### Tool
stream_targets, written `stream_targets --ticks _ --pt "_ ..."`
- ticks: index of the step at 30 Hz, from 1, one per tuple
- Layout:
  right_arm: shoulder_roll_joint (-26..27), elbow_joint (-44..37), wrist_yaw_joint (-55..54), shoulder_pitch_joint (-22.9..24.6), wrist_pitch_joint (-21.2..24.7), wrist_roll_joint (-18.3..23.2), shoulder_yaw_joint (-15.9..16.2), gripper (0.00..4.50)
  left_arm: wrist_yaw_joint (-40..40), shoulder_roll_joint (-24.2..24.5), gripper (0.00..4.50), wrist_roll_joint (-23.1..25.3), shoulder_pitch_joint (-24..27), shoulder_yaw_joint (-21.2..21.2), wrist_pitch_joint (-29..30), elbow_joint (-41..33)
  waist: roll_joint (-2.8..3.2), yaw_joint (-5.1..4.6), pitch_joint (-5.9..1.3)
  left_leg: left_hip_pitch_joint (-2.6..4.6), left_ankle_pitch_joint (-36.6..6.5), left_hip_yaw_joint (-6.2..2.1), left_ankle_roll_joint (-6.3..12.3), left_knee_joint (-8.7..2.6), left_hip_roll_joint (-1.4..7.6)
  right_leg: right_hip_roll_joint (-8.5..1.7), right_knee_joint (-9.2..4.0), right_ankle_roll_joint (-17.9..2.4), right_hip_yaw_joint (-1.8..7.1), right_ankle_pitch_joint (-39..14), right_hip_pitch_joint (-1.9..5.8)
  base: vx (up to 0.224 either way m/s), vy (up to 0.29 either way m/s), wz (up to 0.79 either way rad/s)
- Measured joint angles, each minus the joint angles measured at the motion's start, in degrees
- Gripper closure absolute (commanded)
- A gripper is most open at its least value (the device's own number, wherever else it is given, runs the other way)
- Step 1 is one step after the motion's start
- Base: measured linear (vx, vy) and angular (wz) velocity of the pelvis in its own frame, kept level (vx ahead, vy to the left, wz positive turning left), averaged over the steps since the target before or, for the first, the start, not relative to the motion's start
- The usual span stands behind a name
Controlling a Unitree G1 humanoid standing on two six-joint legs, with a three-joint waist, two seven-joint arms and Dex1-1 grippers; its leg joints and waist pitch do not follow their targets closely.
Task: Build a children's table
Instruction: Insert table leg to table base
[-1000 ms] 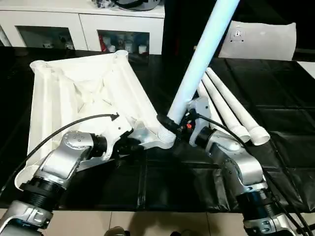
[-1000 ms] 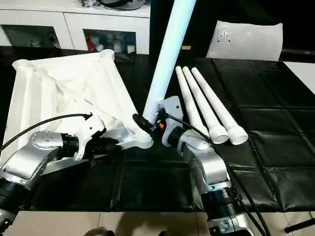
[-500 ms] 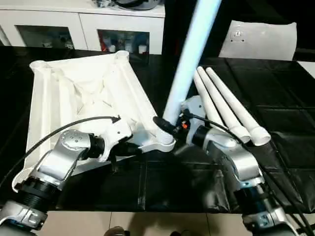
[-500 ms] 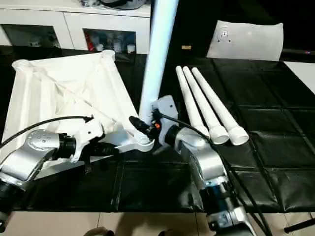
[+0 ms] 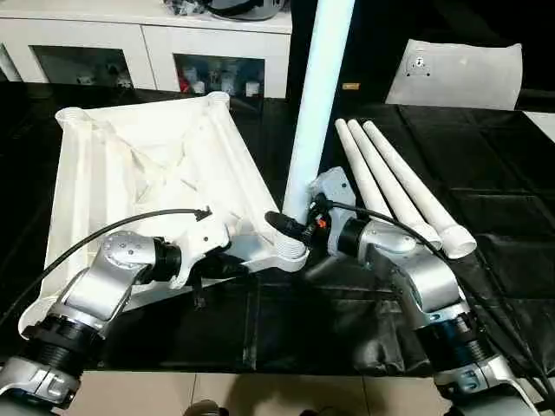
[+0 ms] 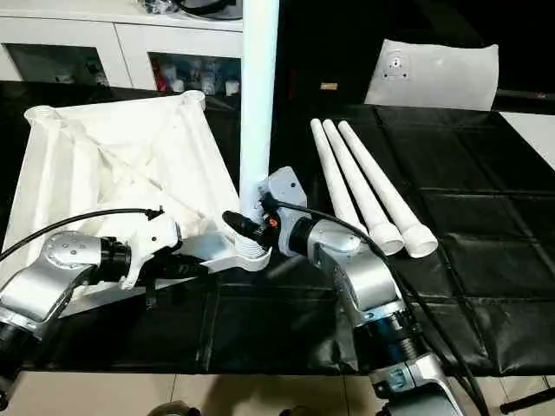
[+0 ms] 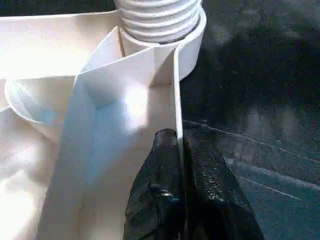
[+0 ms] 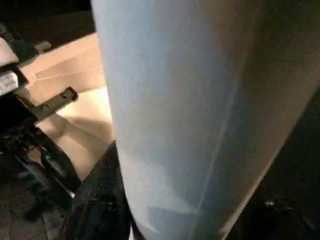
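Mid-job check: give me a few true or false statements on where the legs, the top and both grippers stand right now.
1. The right gripper holds a long white tapered tube leg upright at a corner socket. True.
2. Four spare legs lie on the black mat. False: three spare legs lie there.
3. The left gripper is shut on a thin wall of the white plastic ribbed table top. True.
4. The top lies smooth side up. False: its ribbed underside faces up.

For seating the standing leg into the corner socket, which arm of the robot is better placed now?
The right. The right gripper is shut on the upright leg just above the near corner socket, so it can probably press or turn it. The left gripper pinches the table top's rim, steadying it.
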Motion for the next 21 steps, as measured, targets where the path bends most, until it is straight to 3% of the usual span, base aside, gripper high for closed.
stream_targets --ticks 8,21 --pt "-0.8 -1.3 1.3 0.3 2.1 0.9 -0.1 2.62 -1.3 0.1 4.50 0.3 0.0 -0.1 -1.7 0.6 -0.03 0.71 -0.03 0.03 0.0 0.00 0.00 -0.01 0.00 0.00 0.02 0.0 0.00 0.0 0.01 0.000 0.000 0.00" --pt "1.5 1.5 1.8 0.9 4.0 4.4 -3.4 2.62 -4.7 0.2 4.50 0.2 -0.8 -0.1 -1.9 1.9 0.06 1.42 -0.05 0.06 0.0 0.00 -0.01 0.00 0.00 -0.01 0.01 0.0 -0.01 0.0 0.07 0.000 0.000 0.00"
